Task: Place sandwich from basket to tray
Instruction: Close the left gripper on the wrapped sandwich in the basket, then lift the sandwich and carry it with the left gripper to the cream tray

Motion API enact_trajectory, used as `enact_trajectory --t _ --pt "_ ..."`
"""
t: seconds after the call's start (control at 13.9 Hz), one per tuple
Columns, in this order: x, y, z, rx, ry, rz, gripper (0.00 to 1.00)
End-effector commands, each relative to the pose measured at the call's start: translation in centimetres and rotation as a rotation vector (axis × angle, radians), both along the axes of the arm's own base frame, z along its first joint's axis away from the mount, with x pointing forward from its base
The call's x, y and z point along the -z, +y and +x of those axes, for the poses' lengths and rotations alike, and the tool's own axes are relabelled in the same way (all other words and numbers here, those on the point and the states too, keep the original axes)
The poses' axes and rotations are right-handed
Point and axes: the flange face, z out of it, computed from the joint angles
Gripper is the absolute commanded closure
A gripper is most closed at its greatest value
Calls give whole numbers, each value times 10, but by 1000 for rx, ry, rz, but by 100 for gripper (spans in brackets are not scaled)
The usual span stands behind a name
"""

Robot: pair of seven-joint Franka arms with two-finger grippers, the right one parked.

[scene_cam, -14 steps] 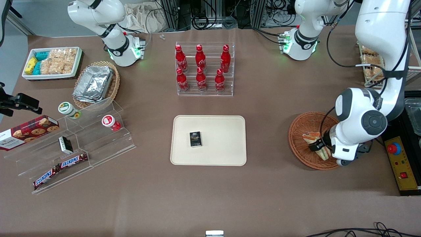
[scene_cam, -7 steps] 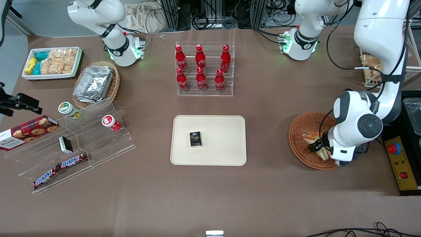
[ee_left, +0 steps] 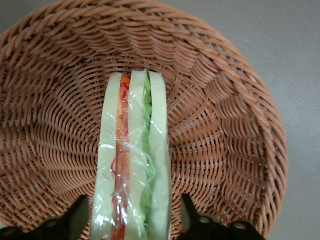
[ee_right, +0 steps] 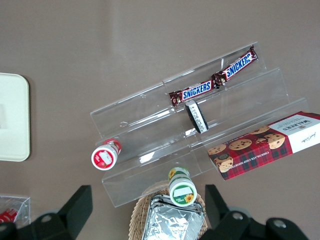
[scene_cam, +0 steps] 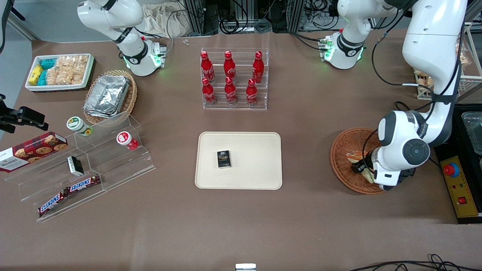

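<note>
1. Front view: I have the end effector [scene_cam: 360, 168] low inside the basket [scene_cam: 344, 145], which sits on the table [scene_cam: 301, 226] toward the working arm's end, well apart from the tray [scene_cam: 256, 165]. Only a corner of the sandwich [scene_cam: 354, 155] shows past the wrist housing. From here I cannot judge the finger gap.

2. Front view, the destination: the tray carries a small dark box [scene_cam: 223, 159] toward the side away from the basket, so I judge the bare part nearer the basket is the natural place to set the sandwich down.

3. Left wrist view: this is what the front view hides. The sandwich [ee_left: 132, 160] stands on edge in the basket [ee_left: 225, 125], layers facing the camera, with its long axis running straight away from the end effector [ee_left: 132, 215]. One dark finger [ee_left: 80, 212] sits just beside one bread face, the other just beside the opposite face. The fingers stand apart, straddling the wedge's wide end; I see small gaps on both sides, so I judge it not yet gripped.

4. Judgement: the squeeze goes across the bread faces, square to the long axis, which looks well aligned. The clear wrap may slip, so I want a firm close before lifting toward the tray.

5. Right wrist view: it shows a clear tiered stand [ee_right: 200, 130] holding snacks, and an edge of the tray [ee_right: 15, 117].
</note>
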Motion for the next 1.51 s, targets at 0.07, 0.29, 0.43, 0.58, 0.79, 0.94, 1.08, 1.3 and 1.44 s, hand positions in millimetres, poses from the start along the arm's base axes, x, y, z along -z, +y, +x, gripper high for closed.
enact_trajectory --t 0.07,0.29,0.43,0.58,0.79,0.94,1.08,1.3,1.44 --pt "-15 -6 6 -61 -28 28 100" --pt "-69 -6 14 -34 -95 25 100" --pt "-106 -15 16 -13 -75 29 100" --pt "-164 -28 20 49 -38 27 100" --pt "-256 -80 23 157 -32 -13 100" --pt "-264 -137 14 240 -36 -60 100" --pt "-236 -184 11 308 -7 -115 100" --pt "-192 -249 2 382 3 -156 100" --pt "-145 -300 -16 507 31 -60 100"
